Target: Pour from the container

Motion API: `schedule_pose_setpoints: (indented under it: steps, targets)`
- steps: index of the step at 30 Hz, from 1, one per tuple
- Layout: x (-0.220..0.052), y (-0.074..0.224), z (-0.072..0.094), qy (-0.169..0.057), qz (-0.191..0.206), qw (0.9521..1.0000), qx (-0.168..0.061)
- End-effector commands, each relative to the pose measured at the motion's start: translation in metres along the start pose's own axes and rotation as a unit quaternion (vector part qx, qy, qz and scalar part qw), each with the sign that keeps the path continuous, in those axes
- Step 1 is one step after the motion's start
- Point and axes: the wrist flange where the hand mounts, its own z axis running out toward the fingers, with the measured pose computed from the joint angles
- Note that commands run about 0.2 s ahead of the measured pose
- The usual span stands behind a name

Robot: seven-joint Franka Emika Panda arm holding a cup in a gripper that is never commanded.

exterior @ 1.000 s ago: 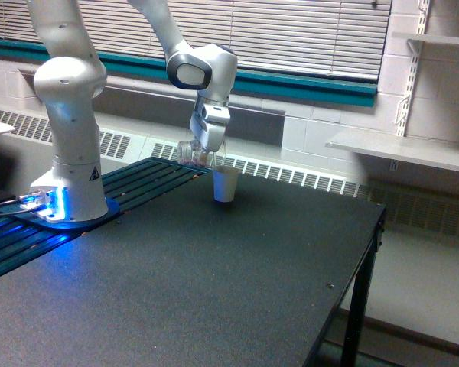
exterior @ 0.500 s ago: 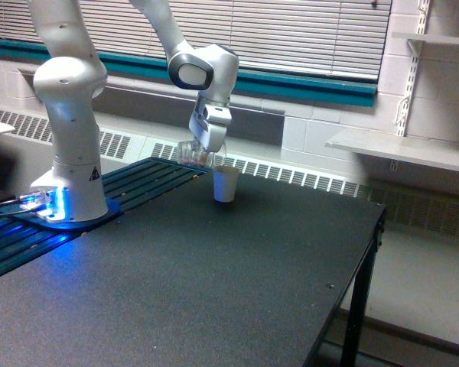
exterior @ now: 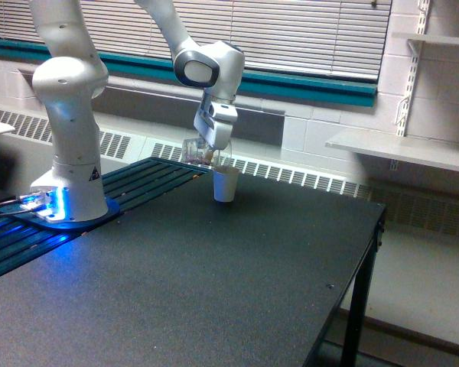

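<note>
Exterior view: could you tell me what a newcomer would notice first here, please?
The white robot arm dominates the exterior view's left, its base glowing blue. Its gripper holds a clear measuring cup tipped just above a small white paper cup, which stands alone toward the back of the black table.

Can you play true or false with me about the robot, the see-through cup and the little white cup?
1. The gripper holds a clear measuring cup. True.
2. The white paper cup lies tipped over on its side. False: it stands upright on the black table.
3. The clear measuring cup is held up beside the paper cup's rim, toward the exterior view's left. True.
4. The paper cup is on the shelf at the exterior view's right. False: it is on the table, and the shelf part in view looks bare.
5. The robot's base glows red. False: the light there is blue.
</note>
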Motion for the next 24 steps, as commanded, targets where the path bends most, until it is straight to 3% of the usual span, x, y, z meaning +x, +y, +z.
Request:
schedule_pose_setpoints:
  steps: [1, 7, 24]
  targets:
    - [-0.008, -0.010, 0.002, -0.021, -0.028, 0.9994, 0.005]
    - [-0.010, -0.011, 0.003, -0.027, -0.030, 0.9992, 0.001]
    - [0.001, -0.002, -0.007, -0.014, -0.018, 0.9997, -0.004]
